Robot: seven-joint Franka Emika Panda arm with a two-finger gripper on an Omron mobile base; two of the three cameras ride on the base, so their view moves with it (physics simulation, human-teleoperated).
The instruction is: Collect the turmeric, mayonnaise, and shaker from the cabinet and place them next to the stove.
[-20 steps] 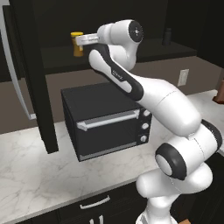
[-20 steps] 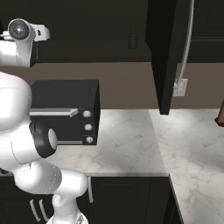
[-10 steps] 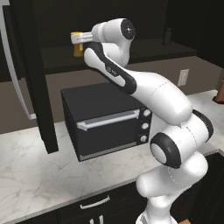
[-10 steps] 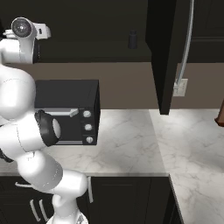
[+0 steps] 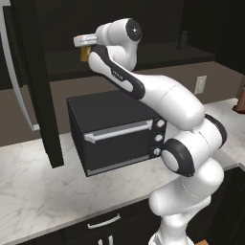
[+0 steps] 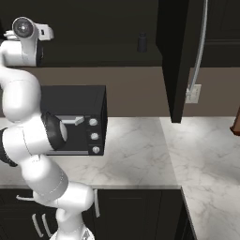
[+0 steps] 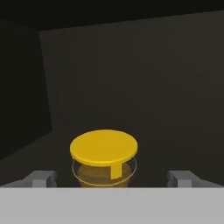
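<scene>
Black walls close in around my pincer: the cabinet has a side wall at nine o'clock in the hand view, a back wall straight ahead and a roof edge at twelve, with bare shelf to both sides of the jar. In the left base view the open cabinet door's edge stands at nine o'clock from my wrist, and the toaster oven sits on the marble table below the shelf, so there is little room under my forearm.

My arm rises from the base, bends at the elbow above the oven and reaches up and leftward, the hand level and pointing into the cabinet.

My pincer is spread wide and grips nothing. The turmeric stands upright on the shelf between my two fingertips, centred a little toward the left one, with a gap on each side. How far the tips have passed its sides I cannot quite judge, since the lower jar is hidden. In the left base view the jar peeks out just beneath my hand.

The shaker stands farther along the same shelf, well apart at three o'clock.
</scene>
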